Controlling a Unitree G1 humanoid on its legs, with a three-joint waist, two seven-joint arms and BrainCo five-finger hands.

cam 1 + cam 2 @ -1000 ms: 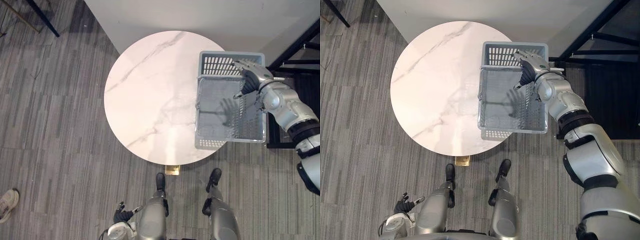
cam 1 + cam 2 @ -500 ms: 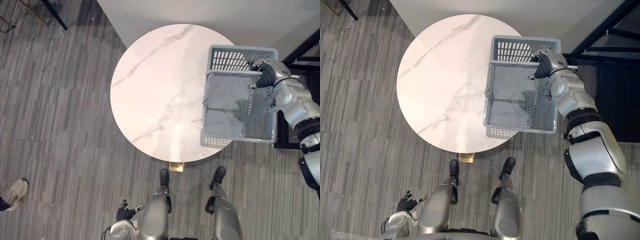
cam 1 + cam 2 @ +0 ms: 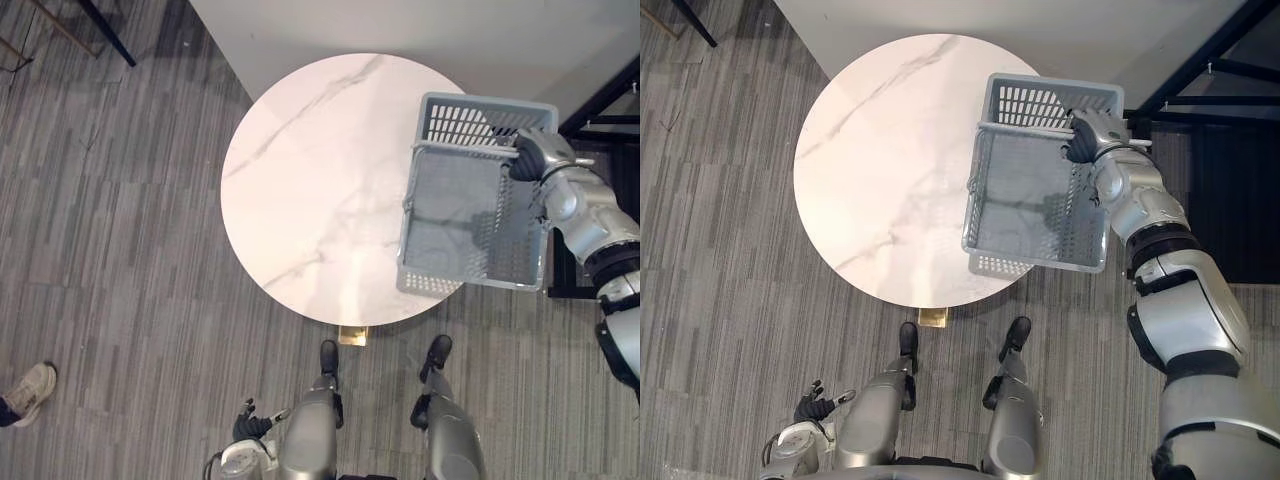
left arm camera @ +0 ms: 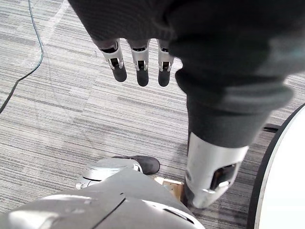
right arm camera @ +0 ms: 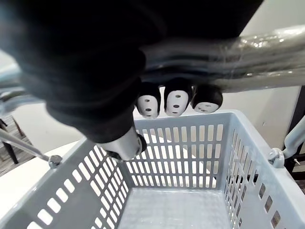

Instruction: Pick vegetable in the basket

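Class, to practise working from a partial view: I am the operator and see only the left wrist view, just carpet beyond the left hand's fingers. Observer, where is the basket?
Observer: The grey basket is over the right edge of the round marble table, with part of it past the rim.
Operator: Is anything holding it?
Observer: Yes, the right hand has its fingers curled round the handle.
Operator: What is inside?
Observer: Nothing; its perforated bottom lies bare.
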